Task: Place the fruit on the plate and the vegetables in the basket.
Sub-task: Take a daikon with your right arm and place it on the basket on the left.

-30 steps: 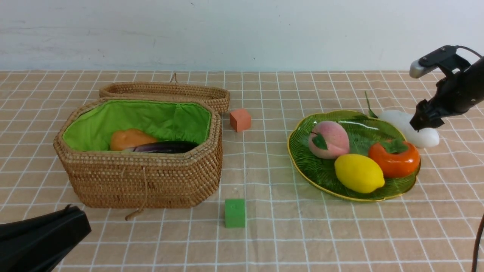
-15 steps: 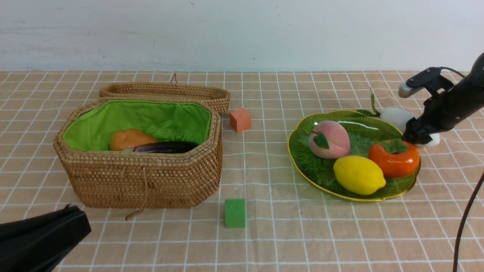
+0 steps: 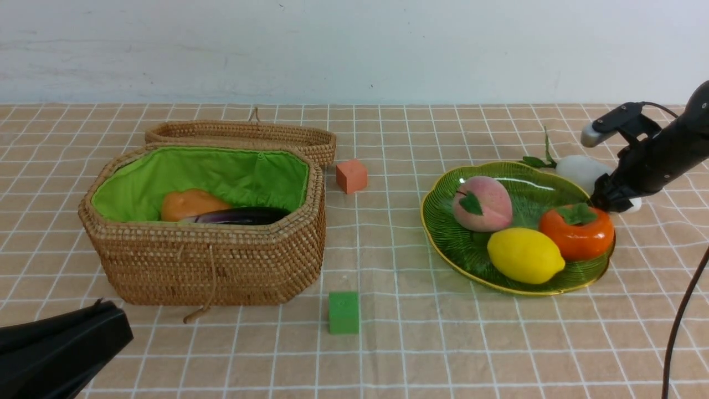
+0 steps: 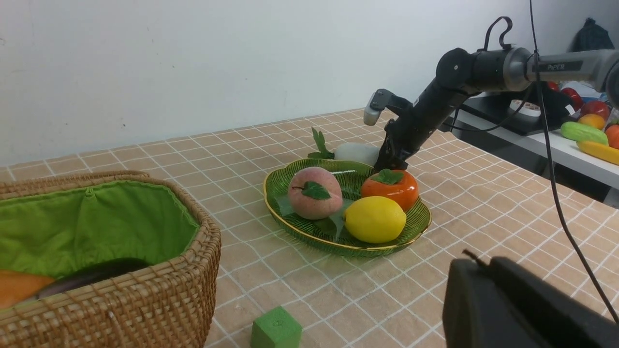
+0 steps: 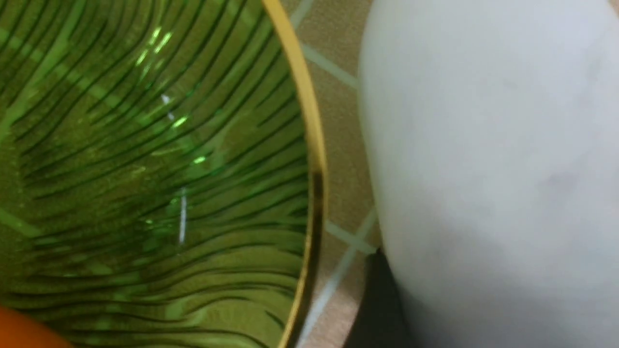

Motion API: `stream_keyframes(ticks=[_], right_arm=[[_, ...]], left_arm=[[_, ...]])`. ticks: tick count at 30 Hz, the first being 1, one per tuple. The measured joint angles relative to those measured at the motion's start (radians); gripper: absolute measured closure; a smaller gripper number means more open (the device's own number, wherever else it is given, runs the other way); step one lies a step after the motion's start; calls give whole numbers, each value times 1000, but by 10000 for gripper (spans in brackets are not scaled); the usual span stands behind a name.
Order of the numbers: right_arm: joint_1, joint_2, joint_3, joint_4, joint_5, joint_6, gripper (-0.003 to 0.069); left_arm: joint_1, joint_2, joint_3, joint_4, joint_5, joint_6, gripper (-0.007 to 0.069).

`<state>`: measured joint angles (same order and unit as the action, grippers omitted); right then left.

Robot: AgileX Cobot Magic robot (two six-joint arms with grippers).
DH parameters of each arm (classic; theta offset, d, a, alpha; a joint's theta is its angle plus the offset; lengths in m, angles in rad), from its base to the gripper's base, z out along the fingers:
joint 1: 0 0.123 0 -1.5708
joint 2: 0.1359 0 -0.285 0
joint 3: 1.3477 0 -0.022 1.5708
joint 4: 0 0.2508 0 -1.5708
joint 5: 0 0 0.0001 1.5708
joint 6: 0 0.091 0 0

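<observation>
Front view: The plate [image 3: 443, 235] carries all three fruits: peach [image 3: 482, 204], lemon [image 3: 525, 255] and persimmon [image 3: 577, 233]. The fruit portion of the task appears complete. The basket [image 3: 210, 260] stands open, with its lid [image 3: 243, 134] set behind it, well apart from the working tool. Inside it, a tan-orange potato [image 3: 188, 203] and a dark eggplant [image 3: 241, 215] are visible; no carrot can be confirmed in this view. The white radish [image 3: 579, 170] lies on the tablecloth [image 3: 388, 354], outside the basket, and is judged to be the item in hand. The right gripper [image 3: 606, 200] is at the radish, its tip low against the white body and just beside the plate rim. Jaw opening cannot be determined here. The left gripper [image 3: 102, 310] shows only as a dark edge, far from all task items; its state is not readable.

Left wrist view: The right gripper [image 4: 387, 162] meets the radish [image 4: 355, 152] directly behind the persimmon [image 4: 390, 186]. The radish leaves point away from the tool.

Right wrist view: The radish [image 5: 488, 159] fills the field directly ahead of the tool, with one dark finger [image 5: 377, 304] touching its underside. The plate [image 5: 309, 145] rim lies just beside it. Whether the grip is closed cannot be told.
</observation>
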<state>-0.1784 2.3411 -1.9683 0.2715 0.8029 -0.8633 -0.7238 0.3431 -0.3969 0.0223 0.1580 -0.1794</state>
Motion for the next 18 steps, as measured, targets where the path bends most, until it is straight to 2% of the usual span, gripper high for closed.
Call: stream_keyframes(ticks=[4, 8, 10, 12, 15, 18], right_arm=[[0, -79, 2, -68, 51, 133, 165], [4, -208, 2, -45, 153, 267, 165], [16, -260, 2, 13, 190, 285, 165], [63, -333, 1, 140, 233, 298, 165], [206, -405, 0, 345, 242, 243, 165], [349, -419, 0, 469, 227, 155, 165]], left_arm=[[0, 0, 0, 0, 0, 0, 596], [0, 0, 0, 1, 2, 0, 596], [0, 0, 0, 5, 3, 0, 596], [0, 0, -1, 18, 5, 0, 597], [0, 0, -12, 46, 17, 0, 597], [0, 0, -21, 69, 30, -1, 597]])
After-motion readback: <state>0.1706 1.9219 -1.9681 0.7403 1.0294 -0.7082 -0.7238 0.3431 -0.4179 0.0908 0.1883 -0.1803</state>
